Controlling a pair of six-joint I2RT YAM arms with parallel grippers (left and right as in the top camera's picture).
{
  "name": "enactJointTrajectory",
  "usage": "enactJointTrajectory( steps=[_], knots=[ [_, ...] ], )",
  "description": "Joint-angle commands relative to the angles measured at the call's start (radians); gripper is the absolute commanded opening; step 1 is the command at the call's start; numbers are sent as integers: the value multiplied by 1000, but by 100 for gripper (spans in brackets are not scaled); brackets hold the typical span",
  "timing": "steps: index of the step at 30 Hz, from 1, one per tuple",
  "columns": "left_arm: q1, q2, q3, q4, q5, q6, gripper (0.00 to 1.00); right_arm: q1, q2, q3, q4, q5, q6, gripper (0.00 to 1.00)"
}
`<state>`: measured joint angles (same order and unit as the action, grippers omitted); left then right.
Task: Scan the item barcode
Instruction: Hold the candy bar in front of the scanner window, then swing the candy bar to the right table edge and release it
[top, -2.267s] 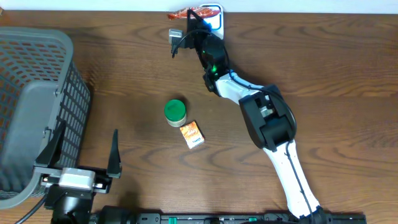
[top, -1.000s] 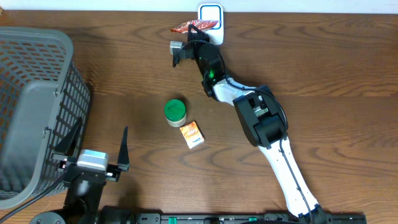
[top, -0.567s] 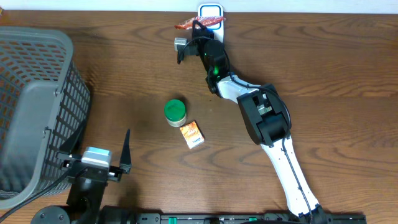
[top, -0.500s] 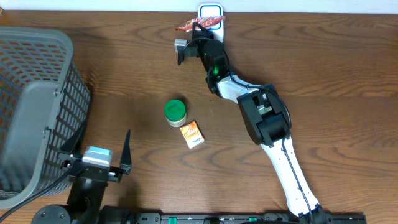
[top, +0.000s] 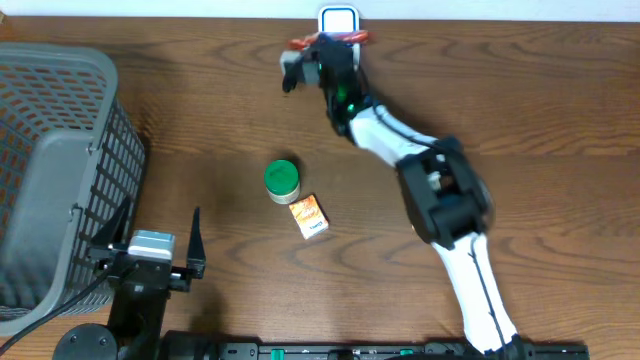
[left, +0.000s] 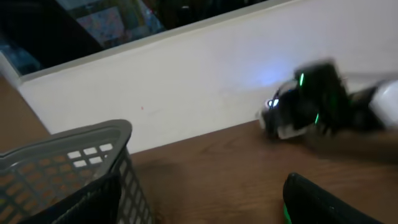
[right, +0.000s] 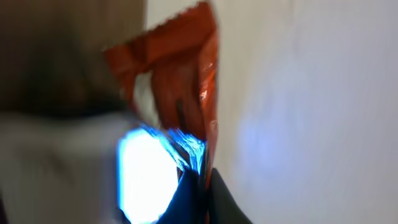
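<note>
Right tool (top: 325, 48) pinched shut on orange snack packet (right: 186, 68) at far edge of counter (top: 560, 120), packet just beside the blue-lit scanner (top: 339, 17). Left tool (top: 152, 228) spread, holding nothing, near left beside mesh basket (top: 60, 120). Mid-counter: green-lidded tin (top: 281, 180), with small orange box (top: 309, 216) close on its near-right side. Both wrist views blurred.

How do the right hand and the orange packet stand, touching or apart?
Touching. The right wrist view shows the lower edge of the orange packet pinched between the dark fingertips of the shut right hand, with no gap between them.
</note>
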<state>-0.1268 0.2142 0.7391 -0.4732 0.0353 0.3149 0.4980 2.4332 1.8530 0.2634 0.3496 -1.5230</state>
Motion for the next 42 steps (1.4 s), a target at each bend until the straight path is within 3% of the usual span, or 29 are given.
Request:
enactJointTrajectory(
  steps=[1, 6, 13, 21, 25, 28, 38, 41, 42],
  knots=[
    [4, 0, -3, -26, -29, 5, 84, -15, -203, 14, -167, 178, 78, 1],
    [4, 0, -3, -124, -28, 5, 84, -56, -324, 14, -444, 214, 257, 1],
    [4, 0, -3, -295, -28, 5, 84, -155, -471, 14, -787, -68, 642, 1],
    [4, 0, -3, -397, -28, 5, 84, -461, -430, 10, -1063, -116, 969, 1],
    [4, 0, -3, -397, -27, 5, 84, -674, -409, -37, -1095, -116, 1139, 1],
    [4, 0, -3, -397, -27, 5, 84, -816, -408, -94, -1085, -110, 1189, 1],
    [4, 0, -3, -398, -27, 5, 84, -1164, -407, -354, -890, -104, 1427, 1],
    [4, 0, -3, -398, -27, 5, 84, -1228, -412, -364, -874, -148, 1488, 22],
    [4, 0, -3, -398, -27, 5, 84, -1237, -417, -356, -882, -195, 1493, 52]
  ],
)
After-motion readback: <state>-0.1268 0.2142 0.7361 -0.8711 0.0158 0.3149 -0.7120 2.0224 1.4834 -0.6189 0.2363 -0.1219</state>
